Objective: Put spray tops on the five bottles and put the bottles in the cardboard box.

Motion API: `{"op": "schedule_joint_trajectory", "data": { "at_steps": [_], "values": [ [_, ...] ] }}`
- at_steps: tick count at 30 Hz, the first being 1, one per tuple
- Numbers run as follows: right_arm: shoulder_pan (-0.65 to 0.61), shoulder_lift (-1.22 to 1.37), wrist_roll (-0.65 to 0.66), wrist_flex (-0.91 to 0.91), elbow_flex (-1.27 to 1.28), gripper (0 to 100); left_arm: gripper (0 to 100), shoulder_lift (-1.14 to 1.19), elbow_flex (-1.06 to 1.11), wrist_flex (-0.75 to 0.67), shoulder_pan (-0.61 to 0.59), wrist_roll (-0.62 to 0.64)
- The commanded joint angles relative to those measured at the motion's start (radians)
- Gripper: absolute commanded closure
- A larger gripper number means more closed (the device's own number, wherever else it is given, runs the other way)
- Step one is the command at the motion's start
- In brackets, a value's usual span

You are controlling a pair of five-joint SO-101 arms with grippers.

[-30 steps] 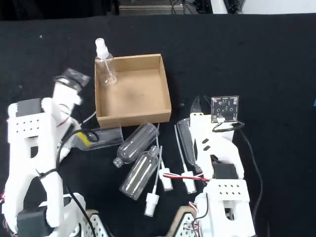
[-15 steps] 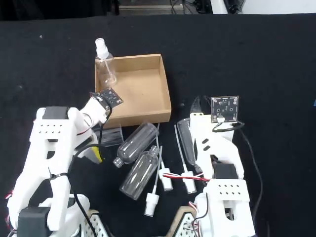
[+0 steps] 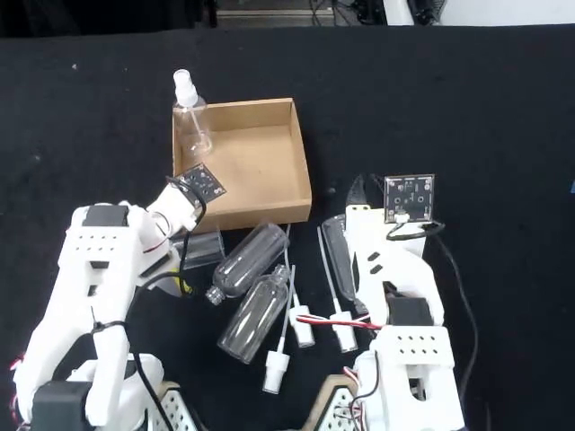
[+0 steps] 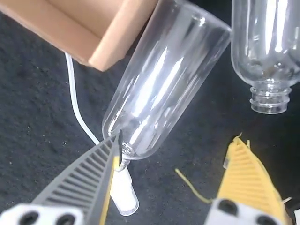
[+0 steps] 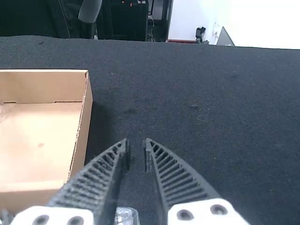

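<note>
— Where do we stand with the left gripper (image 4: 177,140)?
— We have its ribbed fingers spread wide, one grey and one yellow, on either side of the neck end of a clear, smooth plastic bottle (image 4: 164,79). The bottle lies against a corner of the brown cardboard box (image 4: 108,33), and nothing is pinched yet. A white spray top (image 4: 124,190) lies at that neck; we cannot tell whether it is seated.
— Why so low over the neck?
— We judge the narrow end grips better than the slick round wall.
— And the right gripper (image 5: 136,145)?
— Its fingers are nearly pressed together, empty, above the black felt-like cloth (image 5: 211,117) beside the box. One capped bottle (image 3: 191,121) stands in the box's corner. Three bare bottles (image 3: 247,262) lie in front of the box among loose spray tops (image 3: 301,330).
</note>
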Motion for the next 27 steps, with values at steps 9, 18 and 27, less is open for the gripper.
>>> {"op": "schedule_joint_trajectory", "data": {
  "at_steps": [9, 18, 27],
  "values": [
    [-0.008, -0.031, 0.009, -0.026, -0.005, 94.6, 67, -0.014, 0.028, -0.083, 0.013, -0.058],
    [-0.008, -0.031, 0.009, -0.026, -0.005, 94.6, 67, -0.014, 0.074, -0.219, 0.008, -0.023],
    [-0.008, -0.031, 0.009, -0.026, -0.005, 94.6, 67, -0.015, 0.136, -0.204, 0.056, -0.031]
  ]
}}
